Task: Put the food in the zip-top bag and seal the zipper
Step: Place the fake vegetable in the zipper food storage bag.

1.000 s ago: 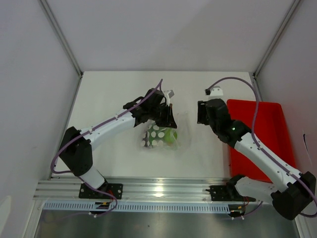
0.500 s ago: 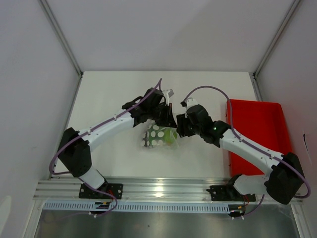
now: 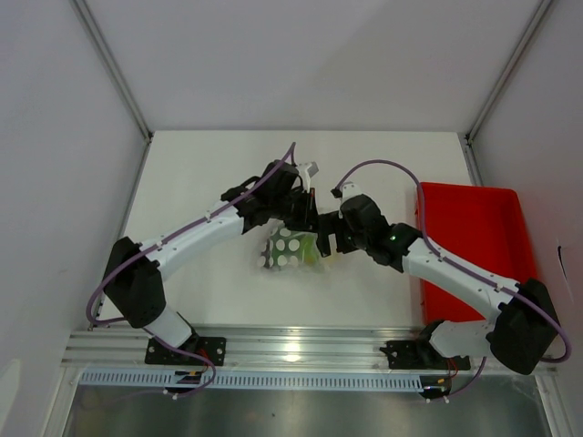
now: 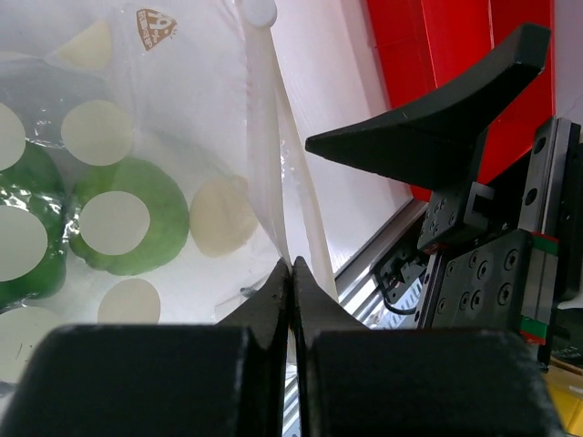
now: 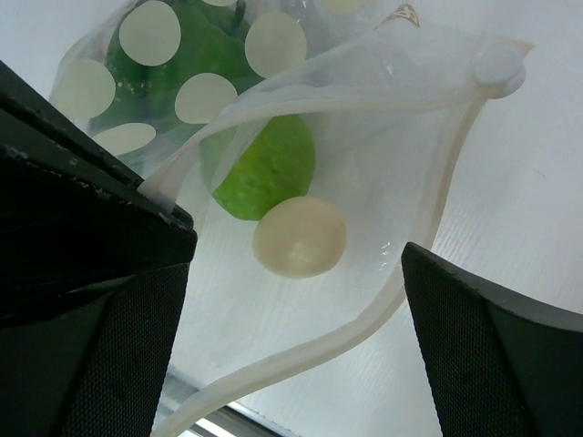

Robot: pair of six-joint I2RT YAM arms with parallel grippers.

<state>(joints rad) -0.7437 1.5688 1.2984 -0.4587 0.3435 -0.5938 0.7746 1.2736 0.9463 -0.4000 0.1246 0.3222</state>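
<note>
Left wrist view: the left gripper (image 4: 291,269) has its jaws closed on the zipper (image 4: 264,137), pinching the pale strip at the mouth of the zip-top bag (image 4: 173,118). Right wrist view: the right gripper (image 5: 291,273) holds its jaws wide apart, one on either side of the open mouth. This view shows the whitish ball (image 5: 299,237), beside the bright green piece (image 5: 264,168) inside the bag. The top view alone shows the bag mid-table (image 3: 200,173), left of the red tray (image 3: 483,218).
</note>
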